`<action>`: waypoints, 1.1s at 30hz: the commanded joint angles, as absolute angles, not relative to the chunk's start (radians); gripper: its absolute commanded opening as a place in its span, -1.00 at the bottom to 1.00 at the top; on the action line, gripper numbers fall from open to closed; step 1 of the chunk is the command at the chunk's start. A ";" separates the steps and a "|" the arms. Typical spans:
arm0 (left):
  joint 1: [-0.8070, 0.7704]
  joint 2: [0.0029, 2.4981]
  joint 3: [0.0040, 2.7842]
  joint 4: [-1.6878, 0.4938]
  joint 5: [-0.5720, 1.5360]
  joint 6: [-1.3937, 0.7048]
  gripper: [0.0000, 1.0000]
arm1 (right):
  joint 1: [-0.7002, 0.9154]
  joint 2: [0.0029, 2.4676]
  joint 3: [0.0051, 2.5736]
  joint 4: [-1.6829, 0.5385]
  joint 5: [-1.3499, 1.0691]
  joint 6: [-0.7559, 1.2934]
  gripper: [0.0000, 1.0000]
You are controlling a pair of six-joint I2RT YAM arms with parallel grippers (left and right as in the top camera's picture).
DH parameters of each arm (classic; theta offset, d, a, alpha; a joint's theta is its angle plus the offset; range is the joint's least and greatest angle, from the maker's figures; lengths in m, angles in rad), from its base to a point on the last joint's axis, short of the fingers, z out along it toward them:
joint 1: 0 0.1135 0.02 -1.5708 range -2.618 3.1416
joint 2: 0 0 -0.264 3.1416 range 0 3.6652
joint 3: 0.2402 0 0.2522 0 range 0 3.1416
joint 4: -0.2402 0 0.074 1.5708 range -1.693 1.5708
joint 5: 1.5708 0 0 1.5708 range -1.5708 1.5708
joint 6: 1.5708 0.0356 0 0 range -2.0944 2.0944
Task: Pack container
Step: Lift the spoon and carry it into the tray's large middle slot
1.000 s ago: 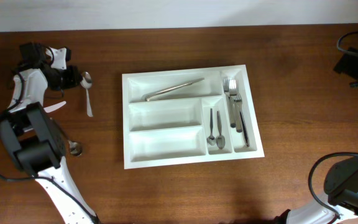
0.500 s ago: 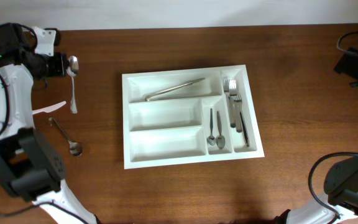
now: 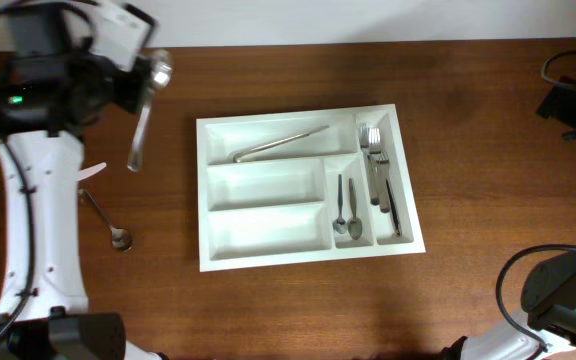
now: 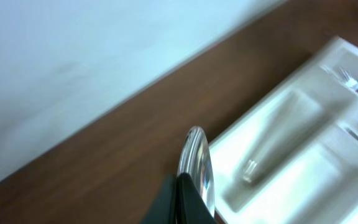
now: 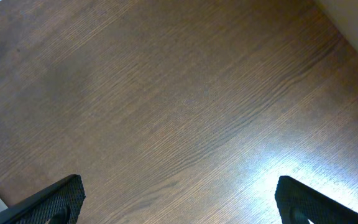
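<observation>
Container | left claw clamped on spoon | right claw fingers apart

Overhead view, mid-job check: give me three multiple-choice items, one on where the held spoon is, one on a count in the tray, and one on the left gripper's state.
1. Where is the spoon relative to the container?
A. outside it, to its left in the picture
B. in its middle long compartment
C. beyond its right edge

2. How many of the three long compartments hold something?
A. none
B. one
C. all three

3. The left gripper is:
A. open and empty
B. shut on the spoon
C. out of every view

Answers:
1 A, the spoon hangs clear of the white rim on that side.
2 B, only the far compartment holds a long metal utensil.
3 B, the left wrist view shows the spoon's bowl rising from between its fingers.
</observation>
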State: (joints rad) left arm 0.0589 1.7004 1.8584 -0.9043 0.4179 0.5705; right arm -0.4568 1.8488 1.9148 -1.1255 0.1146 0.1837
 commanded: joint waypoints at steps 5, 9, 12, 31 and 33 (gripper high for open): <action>-0.106 1.753 1.852 -0.988 0.429 0.784 -0.97 | -0.459 1.839 1.929 -1.126 0.113 0.188 0.97; -0.184 1.795 1.851 -1.022 0.429 0.882 -0.97 | -0.459 1.839 1.929 -1.126 0.113 0.188 0.97; -0.225 1.843 1.851 -1.026 0.424 0.937 -0.97 | -0.459 1.839 1.929 -1.126 0.113 0.188 0.97; -0.375 2.151 1.851 -1.035 0.422 1.143 -0.97 | -0.459 1.839 1.929 -1.126 0.113 0.188 0.97; -0.380 2.164 1.851 -1.034 0.422 1.151 -0.97 | -0.459 1.839 1.929 -1.126 0.113 0.188 0.97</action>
State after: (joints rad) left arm -0.3744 2.1479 1.8568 -1.0325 0.4137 1.0889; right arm -0.4568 1.8488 1.9148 -1.1259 0.1146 0.1841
